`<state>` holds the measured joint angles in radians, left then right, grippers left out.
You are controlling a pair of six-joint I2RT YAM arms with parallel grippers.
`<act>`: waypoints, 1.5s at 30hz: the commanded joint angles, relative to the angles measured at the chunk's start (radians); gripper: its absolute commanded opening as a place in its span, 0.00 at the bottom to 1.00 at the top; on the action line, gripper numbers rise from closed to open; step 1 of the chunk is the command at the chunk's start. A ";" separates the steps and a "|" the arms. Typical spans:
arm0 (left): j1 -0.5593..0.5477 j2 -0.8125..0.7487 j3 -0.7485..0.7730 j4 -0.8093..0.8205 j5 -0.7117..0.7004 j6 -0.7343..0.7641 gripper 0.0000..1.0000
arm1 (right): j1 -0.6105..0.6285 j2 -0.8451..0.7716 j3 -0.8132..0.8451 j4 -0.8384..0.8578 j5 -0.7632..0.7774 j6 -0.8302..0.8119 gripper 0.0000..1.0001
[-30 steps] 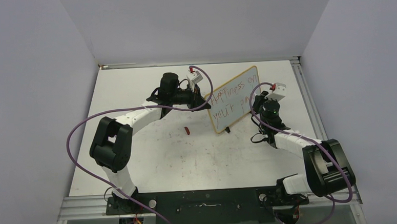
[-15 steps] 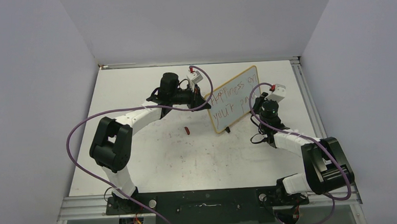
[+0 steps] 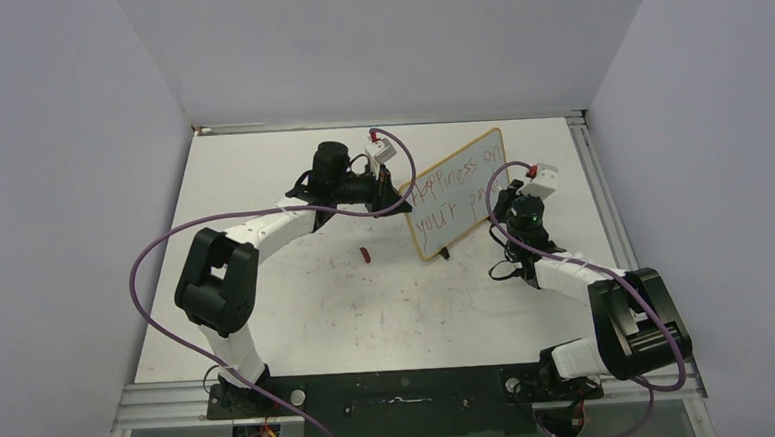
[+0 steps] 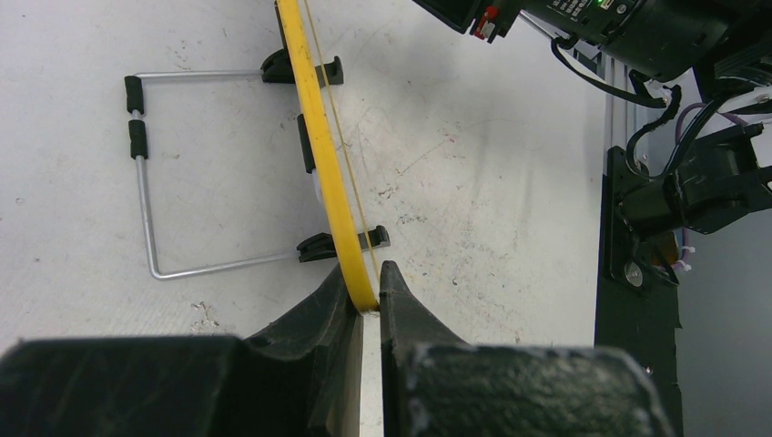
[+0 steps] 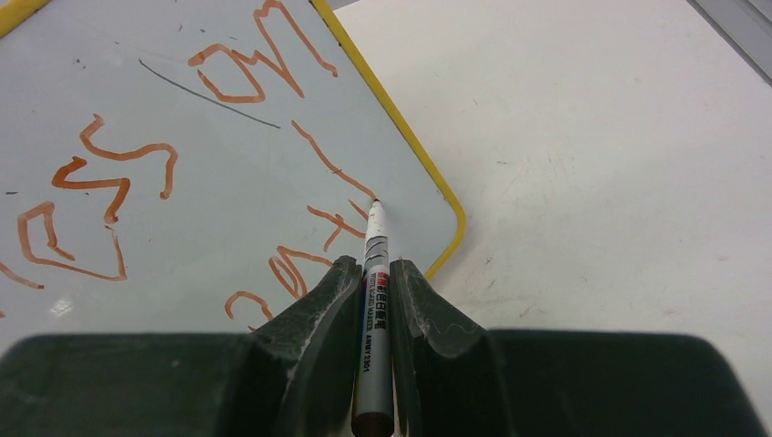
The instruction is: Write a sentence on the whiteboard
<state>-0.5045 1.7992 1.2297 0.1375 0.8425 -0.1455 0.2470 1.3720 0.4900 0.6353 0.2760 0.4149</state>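
The whiteboard [image 3: 444,231] stands tilted on the table with its yellowish frame [image 4: 319,155] seen edge-on in the left wrist view. My left gripper [image 3: 400,200] [image 4: 364,278] is shut on the board's left edge. The sentence [image 3: 454,190] [image 5: 146,150] runs across the board in two lines of thin red marker words. My right gripper [image 3: 500,205] [image 5: 371,266] is shut on a grey marker [image 5: 373,300]. The marker's tip touches the board [image 5: 228,182] near its lower right corner, at the end of the second line.
A small red marker cap [image 3: 364,255] lies on the table left of the board. The board's wire stand [image 4: 146,182] and black feet [image 4: 314,246] rest on the table behind it. Aluminium rails [image 3: 591,168] edge the table on the right.
My right wrist has shifted slightly with the marker against the board. The left arm and the board have not moved.
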 commanded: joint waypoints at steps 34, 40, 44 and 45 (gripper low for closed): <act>-0.014 -0.054 0.016 -0.001 0.065 0.007 0.00 | -0.049 0.003 0.005 0.070 -0.037 0.006 0.05; -0.014 -0.054 0.016 0.001 0.067 0.004 0.00 | -0.048 0.015 -0.022 0.043 -0.041 0.031 0.05; -0.014 -0.054 0.016 0.003 0.067 0.004 0.00 | -0.047 0.022 -0.027 0.036 -0.039 0.038 0.05; -0.014 -0.054 0.016 0.002 0.067 0.004 0.00 | -0.047 0.025 -0.025 0.033 -0.036 0.040 0.05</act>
<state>-0.5045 1.7992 1.2297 0.1310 0.8421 -0.1452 0.2031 1.3746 0.4694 0.6621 0.2550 0.4324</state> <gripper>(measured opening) 0.063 0.149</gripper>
